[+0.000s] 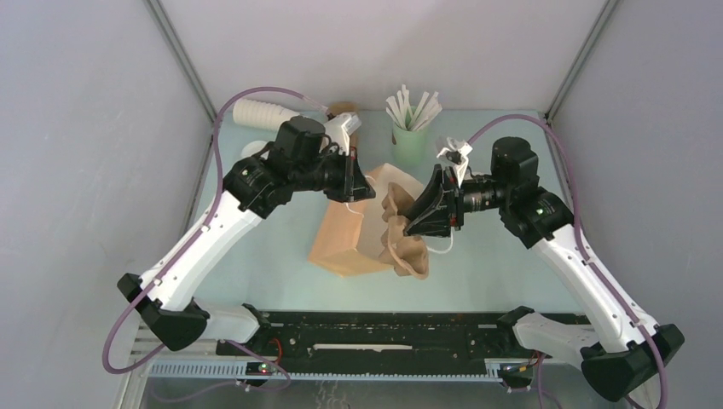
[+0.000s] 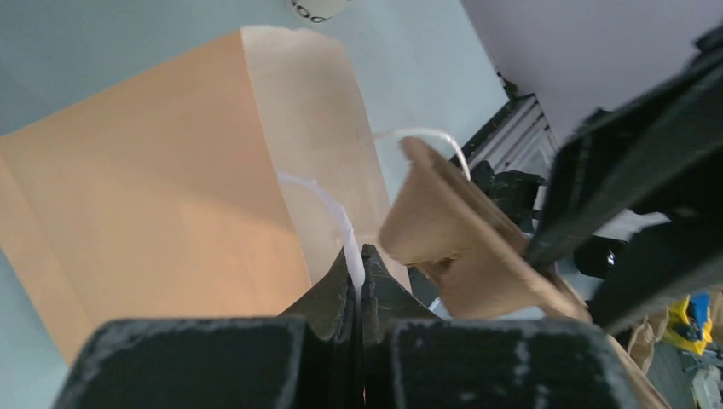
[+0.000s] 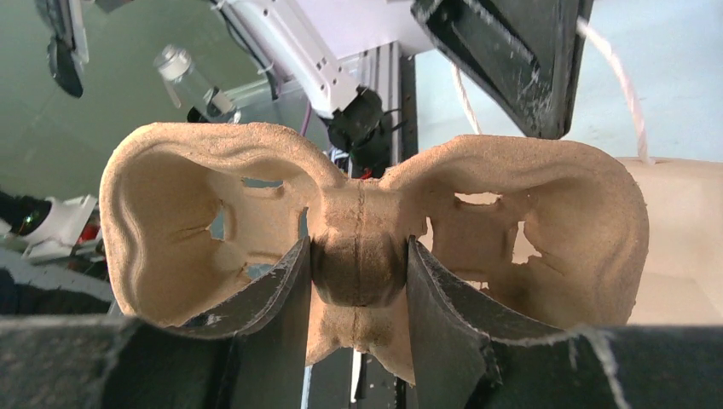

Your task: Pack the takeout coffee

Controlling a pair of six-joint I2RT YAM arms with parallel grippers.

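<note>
Cream-white paper cup point(image 2: 317, 8): expect light, thin walls that crush easily
Grip it mid-body, gently; left gripper point(image 2: 362, 254) is clamped on the bag handle point(image 2: 337, 217), right gripper point(image 3: 358, 256) pinches the pulp carrier point(image 3: 170, 213)

I find bright, even, diffuse light overhead; the paper bag point(image 1: 341, 243) casts only a faint shadow at frame centre. Both wrist views blur along the bottom edge; the right wrist background, upper left, is soft.

Dark lettering on paper cup point(image 2: 317, 7), cropped, unreadable
</note>
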